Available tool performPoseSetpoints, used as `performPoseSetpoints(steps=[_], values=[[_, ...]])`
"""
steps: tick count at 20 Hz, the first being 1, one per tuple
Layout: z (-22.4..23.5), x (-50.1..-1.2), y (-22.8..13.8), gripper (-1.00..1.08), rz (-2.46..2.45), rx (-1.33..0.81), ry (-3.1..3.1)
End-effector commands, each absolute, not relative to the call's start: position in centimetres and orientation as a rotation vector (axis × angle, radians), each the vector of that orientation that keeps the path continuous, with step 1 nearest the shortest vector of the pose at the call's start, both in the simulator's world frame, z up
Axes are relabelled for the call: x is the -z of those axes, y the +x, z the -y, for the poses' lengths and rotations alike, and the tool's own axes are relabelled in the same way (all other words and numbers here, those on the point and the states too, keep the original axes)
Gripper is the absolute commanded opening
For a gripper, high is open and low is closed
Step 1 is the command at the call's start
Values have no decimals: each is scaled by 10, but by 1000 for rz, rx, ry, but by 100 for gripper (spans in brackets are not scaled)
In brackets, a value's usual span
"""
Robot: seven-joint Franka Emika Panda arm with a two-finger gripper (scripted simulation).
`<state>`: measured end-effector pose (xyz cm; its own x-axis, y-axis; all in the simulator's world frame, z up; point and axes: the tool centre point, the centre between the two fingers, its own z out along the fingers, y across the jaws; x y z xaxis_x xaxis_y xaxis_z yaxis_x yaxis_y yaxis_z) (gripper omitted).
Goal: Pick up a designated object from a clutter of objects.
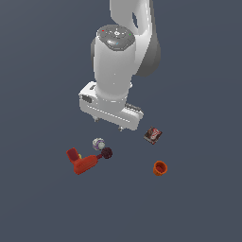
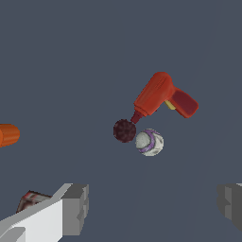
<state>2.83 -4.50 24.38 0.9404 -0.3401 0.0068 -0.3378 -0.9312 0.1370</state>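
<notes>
Hanging above the dark grey worktop (image 1: 38,94), the white arm's claw (image 2: 153,208) is spread wide and holds nothing; in the wrist view one grey finger (image 2: 75,209) shows at one side and the other at the far edge, with bare surface between them. In the exterior view the claw (image 1: 108,124) sits under the broad white hand, clear of every item below it.

The red toy drill (image 1: 82,162) lies flat on the worktop, toward the exterior view's left of the group. Its long rounded body points at the dark maroon ball (image 1: 107,152), and its narrow nose is touching or just short of that ball. The darker red block end (image 1: 73,154) angles off from the body, with a small yellow spot where the two meet. The wrist view shows the same drill (image 2: 158,97) lying apart from both fingers.

A whitish ball with purple markings (image 1: 98,143) rests just beside the maroon ball (image 2: 125,130). A brown-red flat box (image 1: 153,135) lies well apart toward the exterior view's right, and an orange cup (image 1: 160,168) stands upright near it.
</notes>
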Motion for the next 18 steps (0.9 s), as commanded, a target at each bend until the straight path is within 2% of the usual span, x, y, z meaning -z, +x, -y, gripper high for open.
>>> performPoseSetpoints(steps=[1,18], values=[[50,-233,33,108,588,17,2920],[83,-158,61,108,966,-96,2636]])
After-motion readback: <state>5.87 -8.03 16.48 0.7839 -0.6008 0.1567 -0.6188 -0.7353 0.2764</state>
